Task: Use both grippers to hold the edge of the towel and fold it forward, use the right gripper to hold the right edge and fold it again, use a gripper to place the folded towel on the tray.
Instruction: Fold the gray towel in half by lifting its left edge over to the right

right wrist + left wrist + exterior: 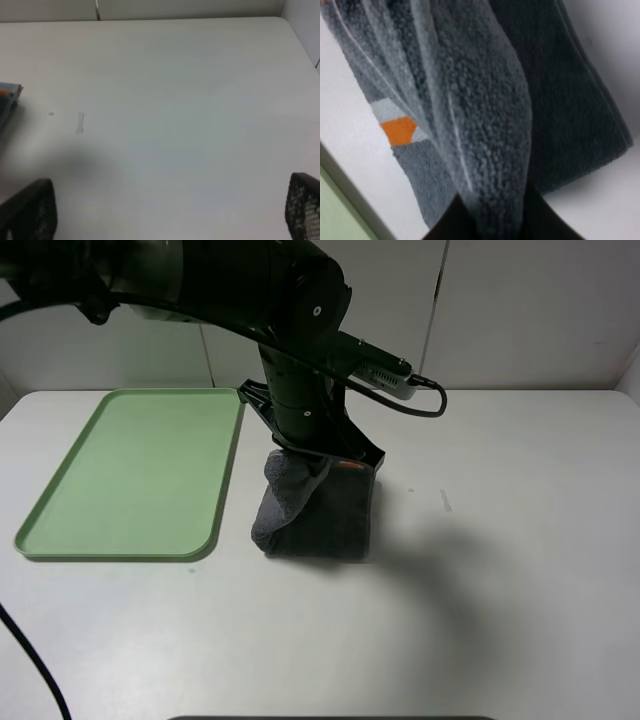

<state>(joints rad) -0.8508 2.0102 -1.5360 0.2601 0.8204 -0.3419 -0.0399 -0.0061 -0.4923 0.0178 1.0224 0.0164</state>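
Note:
The dark grey folded towel (322, 520) lies on the white table just right of the green tray (130, 470). My left gripper (300, 464) reaches down over it and is shut on a bunched fold of the towel, which is pulled up off the table while the rest lies flat. In the left wrist view the towel (485, 125) fills the frame, pinched in the left gripper (492, 222); an orange tag (398, 130) shows on it. My right gripper (167, 210) is open and empty over bare table; the towel's corner (7, 100) shows at that view's edge.
The tray's rim (335, 215) runs close beside the towel. The left arm's black body (300, 330) and its cable (400, 400) hang over the table's back middle. A small mark (445, 500) is on the table to the towel's right.

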